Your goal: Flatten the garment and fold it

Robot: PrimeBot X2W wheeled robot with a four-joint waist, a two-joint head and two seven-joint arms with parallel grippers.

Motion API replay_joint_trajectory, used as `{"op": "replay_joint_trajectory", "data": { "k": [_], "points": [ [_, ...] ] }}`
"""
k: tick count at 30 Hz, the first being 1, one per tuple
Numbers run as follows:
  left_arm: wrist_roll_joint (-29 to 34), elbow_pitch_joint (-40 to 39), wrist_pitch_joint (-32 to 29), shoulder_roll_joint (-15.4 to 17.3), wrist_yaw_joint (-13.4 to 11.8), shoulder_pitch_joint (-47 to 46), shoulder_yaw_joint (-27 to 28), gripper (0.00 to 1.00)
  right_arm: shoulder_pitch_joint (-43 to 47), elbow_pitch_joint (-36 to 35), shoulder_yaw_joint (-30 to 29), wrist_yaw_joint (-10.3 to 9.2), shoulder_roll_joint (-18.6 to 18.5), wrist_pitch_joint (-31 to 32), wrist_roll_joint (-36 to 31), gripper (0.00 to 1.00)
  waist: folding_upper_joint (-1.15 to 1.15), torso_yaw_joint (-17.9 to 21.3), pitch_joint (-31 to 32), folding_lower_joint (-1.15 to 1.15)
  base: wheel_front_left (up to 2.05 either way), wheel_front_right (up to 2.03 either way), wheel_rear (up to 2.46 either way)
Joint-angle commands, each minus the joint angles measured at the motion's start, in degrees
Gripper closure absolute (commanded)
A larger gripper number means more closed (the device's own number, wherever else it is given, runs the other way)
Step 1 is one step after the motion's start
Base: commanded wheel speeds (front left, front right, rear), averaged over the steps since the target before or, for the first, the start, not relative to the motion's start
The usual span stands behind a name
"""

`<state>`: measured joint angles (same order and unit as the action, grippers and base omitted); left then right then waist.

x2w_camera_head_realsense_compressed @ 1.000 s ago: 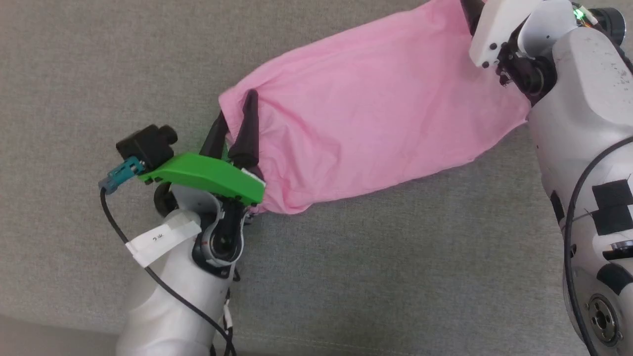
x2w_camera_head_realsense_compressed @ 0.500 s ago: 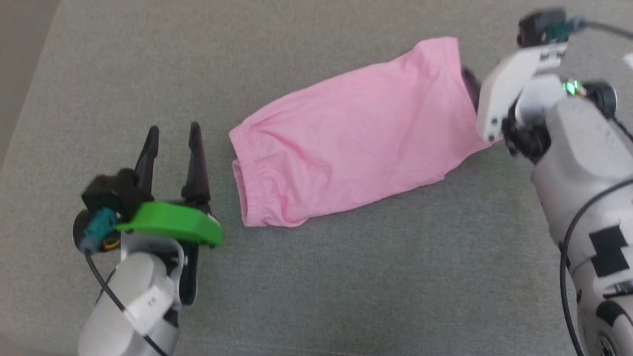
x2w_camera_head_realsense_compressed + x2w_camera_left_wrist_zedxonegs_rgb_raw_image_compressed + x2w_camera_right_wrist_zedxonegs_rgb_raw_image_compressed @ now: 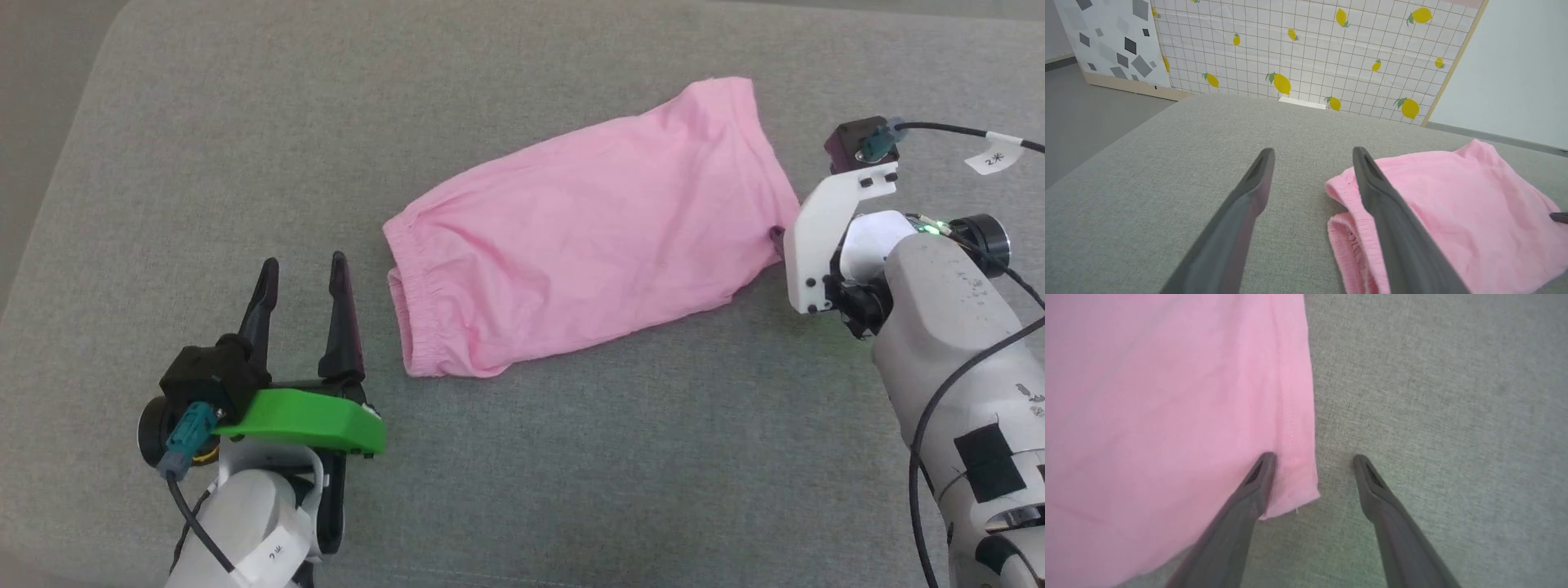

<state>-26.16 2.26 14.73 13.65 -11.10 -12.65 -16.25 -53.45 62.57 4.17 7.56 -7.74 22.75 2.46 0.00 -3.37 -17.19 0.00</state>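
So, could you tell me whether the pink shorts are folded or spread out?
Folded once, it seems: the garment lies as one narrow strip, its gathered waistband doubled over itself.

Grey cloth counter (image 3: 571,457) lay bare on every side of the garment (image 3: 588,237). Open passage between its waistband end and the left pincer (image 3: 304,261). Lemon-patterned panel (image 3: 1310,53) stood beyond the far edge.
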Motion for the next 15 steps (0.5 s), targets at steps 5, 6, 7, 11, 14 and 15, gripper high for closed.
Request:
{"op": "replay_joint_trajectory", "data": {
  "k": [5, 6, 7, 11, 14, 15],
  "points": [
    [0.65, 1.05, 0.26, -0.67, 0.92, -0.08, 0.60, 0.00, 2.33, -0.09, 1.82, -0.08, 1.90, 2.20, -0.99, 0.00, 0.00, -1.21, -1.81, 0.00, 0.00, 0.00, 0.00],
    [0.52, 1.28, 0.26, -0.77, 1.07, -0.16, 0.66, 0.00, 2.48, 0.02, 2.23, -0.08, 2.10, 2.81, -0.87, 0.00, 0.00, -1.24, -1.89, 0.00, 0.00, 0.00, 0.00],
    [0.31, 1.72, 0.26, -0.84, 1.26, -0.22, 0.63, 0.00, 2.60, 0.14, 2.89, -0.08, 2.29, 3.65, -0.75, 0.00, 0.00, -1.26, -1.91, 0.00, 0.00, 0.00, 0.00],
    [-0.08, 2.70, -0.92, -0.93, 1.29, -0.50, 0.17, 0.00, 2.51, 0.06, 4.87, -0.08, 2.85, 7.46, 0.97, 1.00, 0.00, -1.21, -1.48, 0.00, 0.00, 0.00, 0.00],
    [-0.90, 2.18, -4.60, -1.12, 0.89, -0.73, -0.56, 0.00, 2.25, -1.40, 5.73, -0.08, 2.15, 8.53, 2.77, 1.00, 0.00, -1.19, -0.60, 0.00, 0.00, 0.00, 0.00],
    [-1.33, 2.01, -6.64, -1.21, 0.67, -0.69, -0.97, 0.00, 2.24, -1.93, 5.86, -0.08, 1.84, 8.63, 3.25, 1.00, 0.00, -1.20, -0.29, 0.00, 0.00, 0.00, 0.00]
  ]
}}
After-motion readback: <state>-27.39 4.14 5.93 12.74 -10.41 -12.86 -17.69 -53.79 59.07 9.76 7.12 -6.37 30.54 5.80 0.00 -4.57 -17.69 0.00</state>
